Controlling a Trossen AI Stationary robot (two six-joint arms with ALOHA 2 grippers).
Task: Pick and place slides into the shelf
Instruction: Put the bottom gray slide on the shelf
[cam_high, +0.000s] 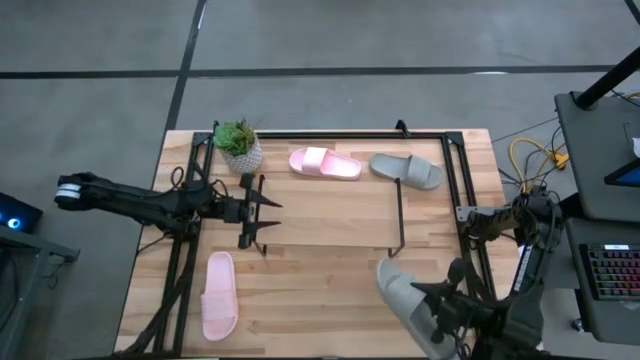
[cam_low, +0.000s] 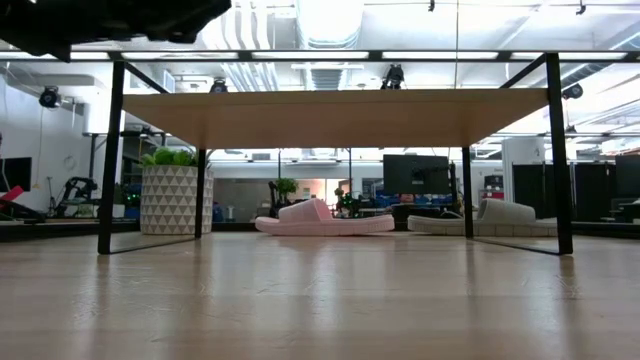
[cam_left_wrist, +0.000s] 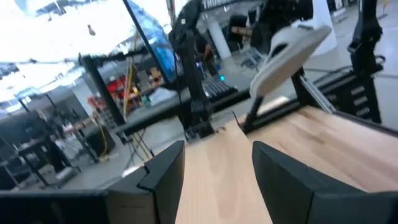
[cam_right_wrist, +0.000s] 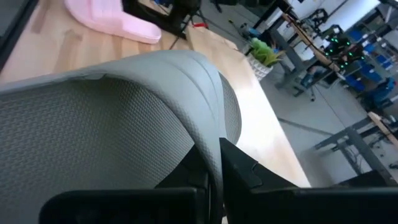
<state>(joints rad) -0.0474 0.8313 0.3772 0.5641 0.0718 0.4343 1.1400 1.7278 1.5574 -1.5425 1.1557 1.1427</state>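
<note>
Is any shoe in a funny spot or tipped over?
Yes. One grey slide is off the table, pinched in the right gripper and tilted up on edge. The pink slide lies alone at the table's near left, away from the shelf, where the other pink slide and other grey slide sit flat.

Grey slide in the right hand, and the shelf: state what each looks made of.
Grey slide: likely soft foam or rubber, matte; its surface shows a fine dimpled texture and the strap is thick and rounded. Held by the right hand.
Shelf: thin black rods, probably painted metal, under a light board with a wood-like look.
</note>
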